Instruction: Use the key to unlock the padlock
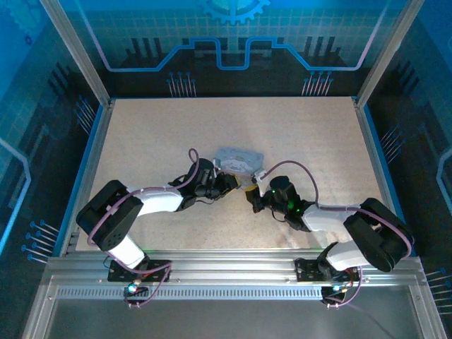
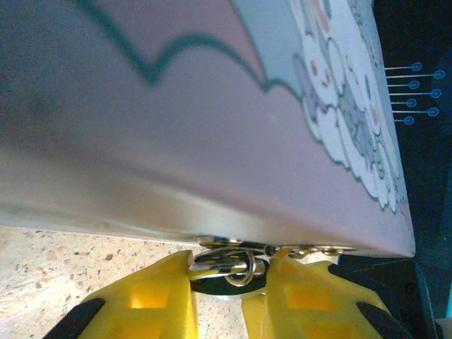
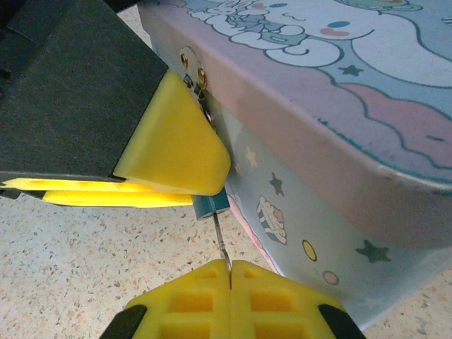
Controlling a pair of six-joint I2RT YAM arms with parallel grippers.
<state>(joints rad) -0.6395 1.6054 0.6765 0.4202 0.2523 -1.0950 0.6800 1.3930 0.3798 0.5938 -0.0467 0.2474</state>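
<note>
The padlock [image 2: 220, 269] is a tiny blue-green lock hanging at the hasp on the front of the lavender cartoon tin [image 2: 212, 106]. My left gripper [image 2: 232, 265] is shut on its body from both sides. In the right wrist view, the padlock's dark bluish end [image 3: 210, 205] sticks out under the left gripper's yellow finger [image 3: 176, 145]. The thin metal key [image 3: 220, 239] runs from that end down into my right gripper [image 3: 231, 267], which is shut on it. From above, both grippers [image 1: 233, 183] [image 1: 253, 193] meet at the tin's near side.
The tin [image 1: 239, 157] sits mid-table on the speckled tabletop [image 1: 296, 134], and its wall [image 3: 311, 212] stands close to the right of the key. Blue rails and glass walls border the table on the left, right and back.
</note>
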